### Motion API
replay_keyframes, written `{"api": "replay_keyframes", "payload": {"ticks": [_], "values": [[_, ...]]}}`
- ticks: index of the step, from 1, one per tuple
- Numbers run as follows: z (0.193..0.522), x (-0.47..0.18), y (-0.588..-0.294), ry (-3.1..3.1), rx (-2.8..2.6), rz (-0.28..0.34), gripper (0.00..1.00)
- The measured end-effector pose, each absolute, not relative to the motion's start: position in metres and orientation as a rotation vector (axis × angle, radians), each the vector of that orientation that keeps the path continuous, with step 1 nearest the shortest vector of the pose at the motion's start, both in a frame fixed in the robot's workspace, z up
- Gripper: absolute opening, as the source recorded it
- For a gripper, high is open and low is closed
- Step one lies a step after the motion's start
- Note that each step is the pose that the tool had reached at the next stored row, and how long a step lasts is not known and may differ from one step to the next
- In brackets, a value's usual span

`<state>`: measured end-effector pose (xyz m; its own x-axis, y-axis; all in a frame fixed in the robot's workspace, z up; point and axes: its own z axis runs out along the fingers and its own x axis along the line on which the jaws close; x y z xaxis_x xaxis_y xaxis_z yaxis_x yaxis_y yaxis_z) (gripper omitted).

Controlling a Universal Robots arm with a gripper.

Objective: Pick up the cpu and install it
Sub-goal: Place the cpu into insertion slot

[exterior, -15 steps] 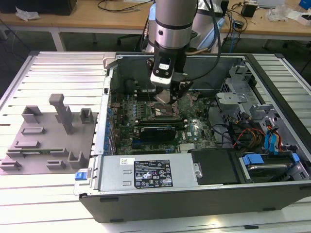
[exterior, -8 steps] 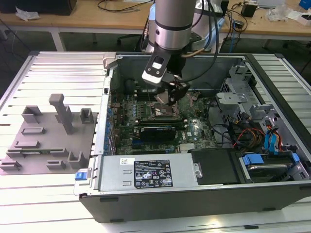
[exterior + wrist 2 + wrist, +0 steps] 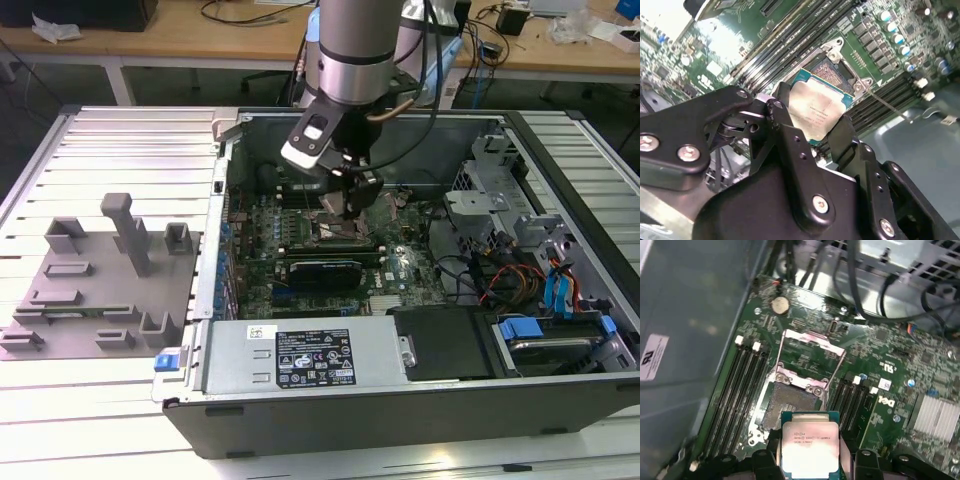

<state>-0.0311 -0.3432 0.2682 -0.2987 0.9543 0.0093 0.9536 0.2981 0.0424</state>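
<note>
Placement is the step in hand, as I judge it: the tool (image 3: 812, 120) is clenched on the cpu (image 3: 816, 111), its two black fingers (image 3: 782, 112) bearing on opposite edges of the chip, whose pale metal top faces the wrist cameras. The cpu hangs in the air inside the open computer case (image 3: 215, 300), which lies on the slatted bench (image 3: 110, 130), and it touches nothing but the fingers. Below it on the green motherboard (image 3: 400, 265) lies the socket (image 3: 787, 405), bare, its dark contact field uncovered, with the retaining frame (image 3: 812, 347) swung up and out of the way; memory slots (image 3: 737, 385) run along both sides. In both wrist views the chip appears close to the socket but off to one side of it, and in the second wrist view it looks turned somewhat against the socket's square. Seating it therefore calls, in my estimate, for squaring the chip to the socket edges, centring it above the opening and keeping it level, since a tilted or shifted entry could press on the fine contacts. Which corner marks match, I cannot tell.
</note>
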Motion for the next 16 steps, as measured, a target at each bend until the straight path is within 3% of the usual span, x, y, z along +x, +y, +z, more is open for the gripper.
{"api": "replay_keyframes", "payload": {"ticks": [16], "values": [[0.2626,-0.0311,-0.3379,2.263,2.129,0.039,0.55]]}}
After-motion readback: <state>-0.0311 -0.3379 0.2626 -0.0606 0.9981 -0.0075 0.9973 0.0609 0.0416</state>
